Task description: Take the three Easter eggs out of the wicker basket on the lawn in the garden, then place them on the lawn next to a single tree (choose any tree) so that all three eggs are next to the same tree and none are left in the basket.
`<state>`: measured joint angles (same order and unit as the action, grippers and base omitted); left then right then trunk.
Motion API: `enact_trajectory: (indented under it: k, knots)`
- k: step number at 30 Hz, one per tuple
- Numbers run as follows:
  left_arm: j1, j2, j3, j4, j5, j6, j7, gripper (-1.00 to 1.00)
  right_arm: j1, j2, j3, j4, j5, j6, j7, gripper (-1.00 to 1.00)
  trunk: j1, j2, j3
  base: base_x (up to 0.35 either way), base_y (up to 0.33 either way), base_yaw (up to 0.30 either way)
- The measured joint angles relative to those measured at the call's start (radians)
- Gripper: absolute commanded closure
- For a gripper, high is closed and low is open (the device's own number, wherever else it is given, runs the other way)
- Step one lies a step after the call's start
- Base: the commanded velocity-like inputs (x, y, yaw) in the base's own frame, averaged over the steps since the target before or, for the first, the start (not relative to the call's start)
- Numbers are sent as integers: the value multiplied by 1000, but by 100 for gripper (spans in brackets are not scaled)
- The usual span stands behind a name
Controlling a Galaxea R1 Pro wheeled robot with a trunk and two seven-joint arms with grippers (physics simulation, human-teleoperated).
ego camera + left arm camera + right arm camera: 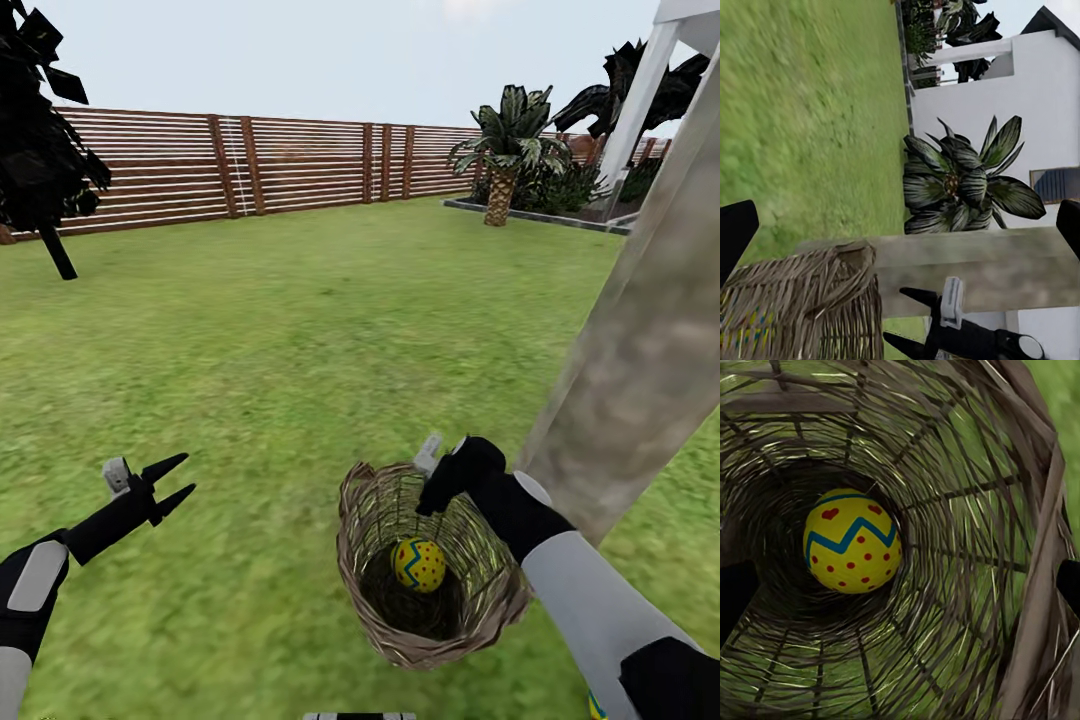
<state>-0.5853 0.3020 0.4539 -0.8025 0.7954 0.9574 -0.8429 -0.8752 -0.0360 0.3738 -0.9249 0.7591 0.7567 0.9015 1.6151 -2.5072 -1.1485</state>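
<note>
The wicker basket [372,600] stands upright on the lawn [300,330], close to the base of the tree trunk [640,370]. One yellow Easter egg [419,565] with red dots and a blue zigzag rests deep inside it. My right gripper [428,500] hangs open at the basket's rim, aimed down into the bowl; its wrist view looks straight at the egg [853,541] through the weave [975,510]. A sliver of another coloured egg [594,706] peeks out by my right arm near the trunk. My left gripper [172,485] is open and empty over grass, well left of the basket.
A wooden slat fence [300,160] closes the far side of the lawn. A short palm [505,150] stands in a planted bed at the back right beside white building posts [640,90]. A dark cypress [45,130] stands far left.
</note>
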Motion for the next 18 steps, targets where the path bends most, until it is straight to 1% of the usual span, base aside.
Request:
enact_trajectory:
  k: [2,5,6,8,18]
  knots:
    - [0,-1,0,-2,1,0,0,-100,-7,-1,0,15,2,-22,12,-100,1,0,-8,0,0,0]
    - [0,0,0,-3,1,1,0,-100,-17,-2,0,12,0,-44,38,-100,2,-1,-19,0,0,0]
    - [0,0,0,-3,1,2,0,-100,-18,-1,-1,15,1,-71,46,-100,3,-1,-23,0,0,0]
    - [0,0,0,-3,1,2,0,-100,-19,0,-1,18,4,-93,51,-100,4,-2,-31,0,0,0]
    - [0,-1,0,-3,1,2,1,-100,-20,3,-1,13,15,-108,46,-100,8,-4,-70,0,0,0]
